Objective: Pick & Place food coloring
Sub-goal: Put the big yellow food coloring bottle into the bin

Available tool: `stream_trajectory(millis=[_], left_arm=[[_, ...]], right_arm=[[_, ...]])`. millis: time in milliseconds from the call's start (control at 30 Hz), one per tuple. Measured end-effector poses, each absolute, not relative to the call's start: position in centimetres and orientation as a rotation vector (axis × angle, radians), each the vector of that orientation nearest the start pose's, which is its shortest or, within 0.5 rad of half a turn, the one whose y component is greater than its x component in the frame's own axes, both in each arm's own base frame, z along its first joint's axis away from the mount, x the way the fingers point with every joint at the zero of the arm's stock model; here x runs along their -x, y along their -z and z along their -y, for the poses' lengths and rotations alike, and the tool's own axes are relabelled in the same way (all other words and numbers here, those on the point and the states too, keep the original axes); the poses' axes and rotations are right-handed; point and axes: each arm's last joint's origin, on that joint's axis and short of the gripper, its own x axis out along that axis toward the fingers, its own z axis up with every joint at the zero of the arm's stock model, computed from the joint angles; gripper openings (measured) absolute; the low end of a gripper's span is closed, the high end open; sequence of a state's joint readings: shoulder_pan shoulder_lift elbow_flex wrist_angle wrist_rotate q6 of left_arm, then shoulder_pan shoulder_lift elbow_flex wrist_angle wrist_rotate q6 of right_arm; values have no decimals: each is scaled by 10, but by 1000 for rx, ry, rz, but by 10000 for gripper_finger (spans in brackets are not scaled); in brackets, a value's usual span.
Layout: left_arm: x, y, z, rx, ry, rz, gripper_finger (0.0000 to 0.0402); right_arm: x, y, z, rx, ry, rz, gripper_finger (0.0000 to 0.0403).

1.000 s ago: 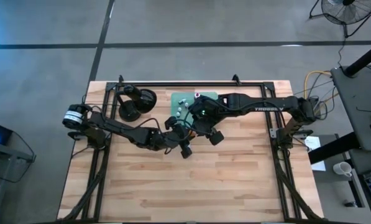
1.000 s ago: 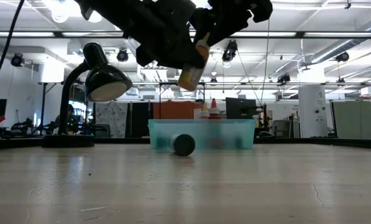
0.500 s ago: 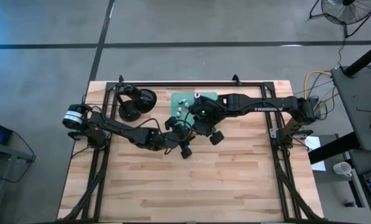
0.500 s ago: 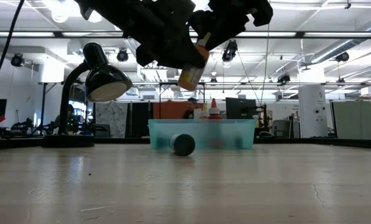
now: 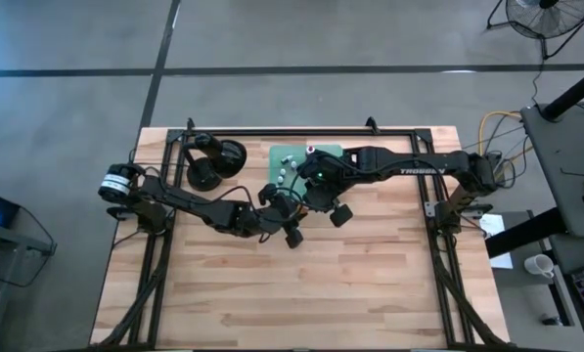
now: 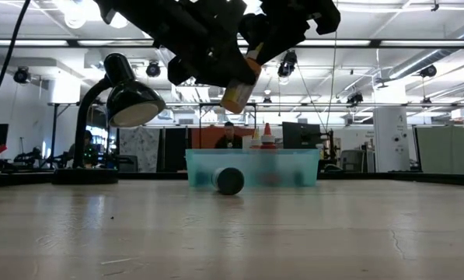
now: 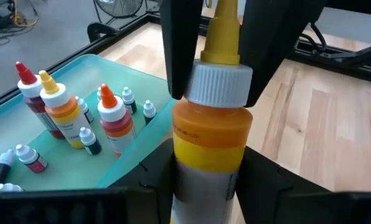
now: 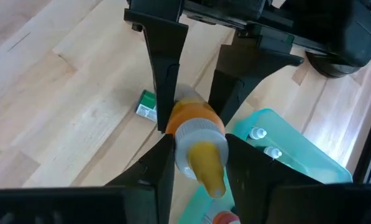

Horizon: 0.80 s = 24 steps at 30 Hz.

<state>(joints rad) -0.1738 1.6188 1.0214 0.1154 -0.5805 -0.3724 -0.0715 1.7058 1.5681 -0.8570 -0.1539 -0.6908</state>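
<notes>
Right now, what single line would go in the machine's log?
left end effector: shut on orange-yellow bottle, held above table | right end effector: gripping its white cap | green tray: holds other bottles

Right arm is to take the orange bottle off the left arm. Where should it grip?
Grip the ridged white cap, coming in nozzle-end on, where the right gripper sits. The left gripper covers the body of the orange bottle; the yellow nozzle is slim and tapered, so likely slippery.

The orange-yellow bottle (image 7: 210, 146) looks like glossy plastic with a ribbed white cap (image 7: 217, 84). The tray (image 7: 120, 174) is translucent teal plastic, the table (image 5: 370, 284) pale planked wood, and both grippers' fingers (image 8: 163, 68) matt black.
</notes>
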Motion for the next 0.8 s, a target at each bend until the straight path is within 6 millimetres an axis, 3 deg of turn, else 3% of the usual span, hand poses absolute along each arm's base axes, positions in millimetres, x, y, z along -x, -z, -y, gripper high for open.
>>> stream_trajectory(millis=[200,400,633,800], left_arm=[[-347,-236,45,187,-515,-360,179],[-338,-241,54,210,-523,-383,230],[-312,-238,72,416,-583,-458,238],[-301,-232,85,522,-652,-455,238]], right_arm=[[-358,-309,24,535,-378,-936,112],[-356,-309,43,584,-216,-1000,113],[-358,-313,69,533,140,-1032,115],[-375,-305,73,478,173,-1100,116]])
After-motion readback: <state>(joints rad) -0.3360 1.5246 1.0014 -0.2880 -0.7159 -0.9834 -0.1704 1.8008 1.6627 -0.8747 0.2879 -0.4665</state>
